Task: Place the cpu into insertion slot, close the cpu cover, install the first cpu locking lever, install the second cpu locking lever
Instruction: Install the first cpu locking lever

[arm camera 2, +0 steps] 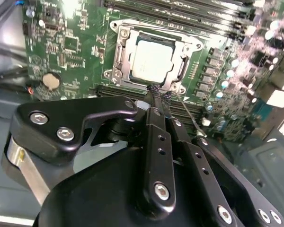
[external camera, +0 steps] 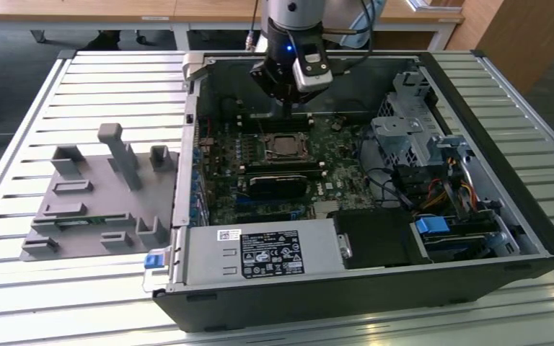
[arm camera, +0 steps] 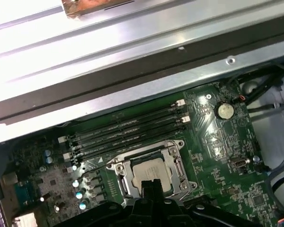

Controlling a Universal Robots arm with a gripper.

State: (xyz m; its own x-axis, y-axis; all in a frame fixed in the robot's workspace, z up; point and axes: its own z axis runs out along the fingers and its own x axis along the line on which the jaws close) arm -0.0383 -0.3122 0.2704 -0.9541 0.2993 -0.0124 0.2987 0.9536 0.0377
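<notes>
Hanging low inside the open computer case (external camera: 374, 288), the gripper (arm camera 2: 159, 92) has its two black fingers (arm camera 2: 154, 142) drawn together, the tips just at the edge of the socket (arm camera 2: 156, 39). A thin wire lever (arm camera 2: 188, 116) runs out from beside the tips, but they do not pinch it. The chip (arm camera 2: 154, 59) lies flat in the socket, silver top up, and the cover (arm camera 2: 120, 56) is down over it, framing the chip through its window. In the first wrist view the gripper (arm camera: 151, 184) stands just at the near side of the chip (arm camera: 150, 171). Four long black memory slots (arm camera: 128, 132) run along one side of the socket on the green board (arm camera 2: 75, 42), and a round coin battery (arm camera 2: 50, 81) sits well apart, toward the board's edge. In the exterior view the case lies on a slatted metal table (external camera: 27, 144), and a grey plastic holder (external camera: 94, 194) rests beside the case, on the exterior view's left.
</notes>
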